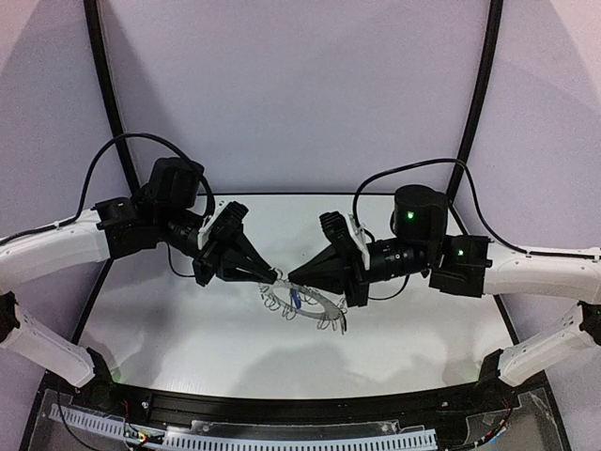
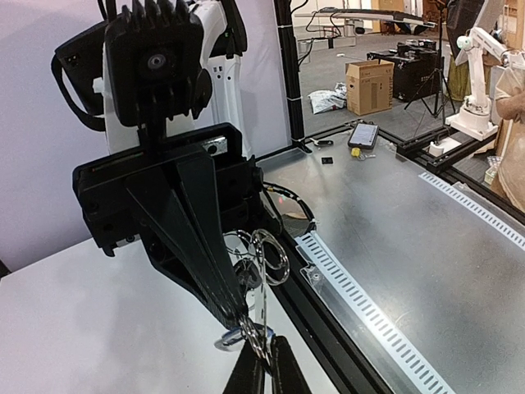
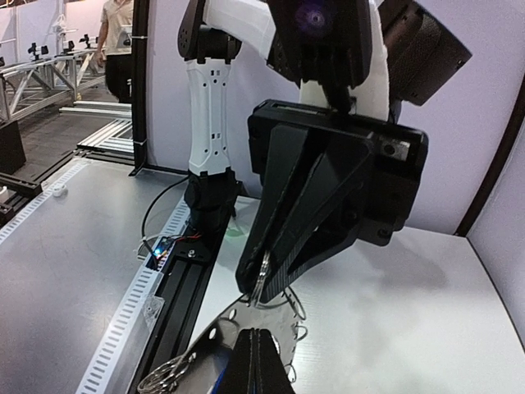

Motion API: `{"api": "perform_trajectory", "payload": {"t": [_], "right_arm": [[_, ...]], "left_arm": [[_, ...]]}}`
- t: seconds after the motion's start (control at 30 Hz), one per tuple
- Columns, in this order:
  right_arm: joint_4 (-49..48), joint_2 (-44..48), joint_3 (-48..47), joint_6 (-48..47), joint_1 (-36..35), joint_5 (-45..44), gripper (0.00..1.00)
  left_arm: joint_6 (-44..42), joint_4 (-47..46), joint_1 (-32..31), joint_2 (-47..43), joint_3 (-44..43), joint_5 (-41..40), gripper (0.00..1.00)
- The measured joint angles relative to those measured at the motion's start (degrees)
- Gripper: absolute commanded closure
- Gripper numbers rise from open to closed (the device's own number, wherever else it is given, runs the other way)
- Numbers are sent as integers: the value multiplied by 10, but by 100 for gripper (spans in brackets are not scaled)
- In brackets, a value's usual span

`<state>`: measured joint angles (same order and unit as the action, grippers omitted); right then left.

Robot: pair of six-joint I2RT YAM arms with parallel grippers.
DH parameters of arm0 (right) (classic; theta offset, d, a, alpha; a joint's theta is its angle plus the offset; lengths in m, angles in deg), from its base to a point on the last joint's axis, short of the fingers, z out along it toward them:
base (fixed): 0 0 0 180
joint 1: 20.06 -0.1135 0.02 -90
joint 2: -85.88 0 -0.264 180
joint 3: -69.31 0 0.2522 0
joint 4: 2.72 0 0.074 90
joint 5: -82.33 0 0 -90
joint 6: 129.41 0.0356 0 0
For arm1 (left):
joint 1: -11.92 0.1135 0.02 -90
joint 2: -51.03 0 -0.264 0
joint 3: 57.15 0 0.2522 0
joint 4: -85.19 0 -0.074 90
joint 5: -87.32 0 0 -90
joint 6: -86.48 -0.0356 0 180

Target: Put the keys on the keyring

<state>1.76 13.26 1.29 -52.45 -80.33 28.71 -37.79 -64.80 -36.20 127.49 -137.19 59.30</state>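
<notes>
Top view. Left claw [image 1: 273, 275] points toward 3 o'clock over the table [image 1: 178, 315]. Its jaws are closed to a slit on a thin silver piece [image 3: 262, 276], which the right wrist view shows at the tip. Key or wire clip cannot be told.

The keyring [image 1: 317, 310] lies just below the two tips, at 5 o'clock from the left claw. Its visible long axis runs from 10 to 4 o'clock. The blue-tagged key [image 1: 295, 299] sits at the ring's far rim, at 6 o'clock from the tips. The black-tagged key cannot be made out.

Right claw [image 1: 295, 277] points toward 9 o'clock, nearly tip to tip with the left. Its jaws are closed, and whether they hold the ring's rim cannot be told. Both claws are about equally near the ring.
</notes>
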Motion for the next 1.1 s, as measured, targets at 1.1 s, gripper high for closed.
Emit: {"api": "perform_trajectory", "payload": {"t": [1.1], "right_arm": [[-82,23,22,-4,-19,-54,100]], "left_arm": [[9,-25,0,9,4,-3,99]]}}
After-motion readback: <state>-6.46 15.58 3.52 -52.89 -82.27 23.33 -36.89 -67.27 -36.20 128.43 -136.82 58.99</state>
